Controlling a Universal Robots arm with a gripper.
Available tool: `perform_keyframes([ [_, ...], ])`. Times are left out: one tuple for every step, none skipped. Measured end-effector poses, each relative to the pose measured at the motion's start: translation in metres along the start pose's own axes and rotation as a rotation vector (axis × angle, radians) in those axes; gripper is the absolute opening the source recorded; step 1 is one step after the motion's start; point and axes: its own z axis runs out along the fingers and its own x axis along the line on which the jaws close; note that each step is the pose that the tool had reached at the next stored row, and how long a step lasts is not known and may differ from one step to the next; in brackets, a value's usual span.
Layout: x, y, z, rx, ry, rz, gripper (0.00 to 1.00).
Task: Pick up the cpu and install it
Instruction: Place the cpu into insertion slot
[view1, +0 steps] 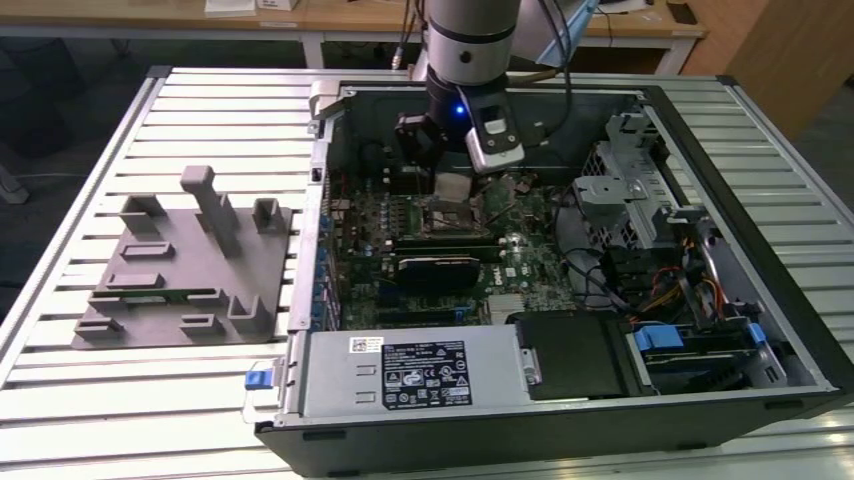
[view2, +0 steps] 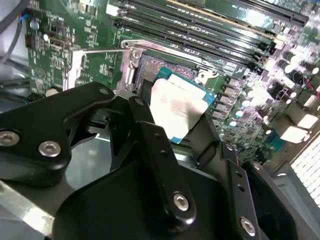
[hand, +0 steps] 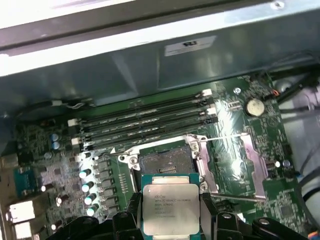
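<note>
Print on cpu (hand: 171, 208) lid, power supply label (view1: 427, 373), case-wall sticker (hand: 190, 46): lettering present, none of it legible.

A slatted metal table (view1: 80, 390) carries everything; an open computer case (view1: 534, 440) lies on it toward the exterior view's right; just beside it, on the exterior view's left, rests a grey moulded fixture (view1: 180, 270) with upright posts; a thin green strip (view1: 154, 295), possibly a memory stick, sits in one slot.
</note>
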Motion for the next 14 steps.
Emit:
perform_keyframes([
  [0.0000,0.0000,0.0000,0.0011,-0.0013,0.015,0.55],
  [0.0000,0.0000,0.0001,0.0020,-0.0026,0.031,0.55],
  [0.0000,0.0000,0.0001,0.0028,-0.0039,0.047,0.55],
  [0.0000,0.0000,0.0001,0.0034,-0.0052,0.064,0.55],
  [0.0000,0.0000,0.0002,0.0039,-0.0064,0.080,0.55],
  [0.0000,0.0000,0.0002,0.0042,-0.0075,0.096,0.55],
  [0.0000,0.0000,0.0002,0.0044,-0.0086,0.112,0.55],
  [0.0000,0.0000,0.0002,0.0046,-0.0097,0.128,0.55],
  [0.0000,0.0000,0.0003,0.0047,-0.0108,0.144,0.55],
  [0.0000,0.0000,0.0003,0.0050,-0.0119,0.161,0.55],
  [0.0000,0.0000,0.0003,0.0051,-0.0129,0.176,0.55],
  [0.0000,0.0000,0.0003,0.0053,-0.0140,0.192,0.55],
  [0.0000,0.0000,0.0003,0.0055,-0.0152,0.208,0.55],
  [0.0000,0.0000,0.0003,0.0057,-0.0164,0.225,0.55],
])
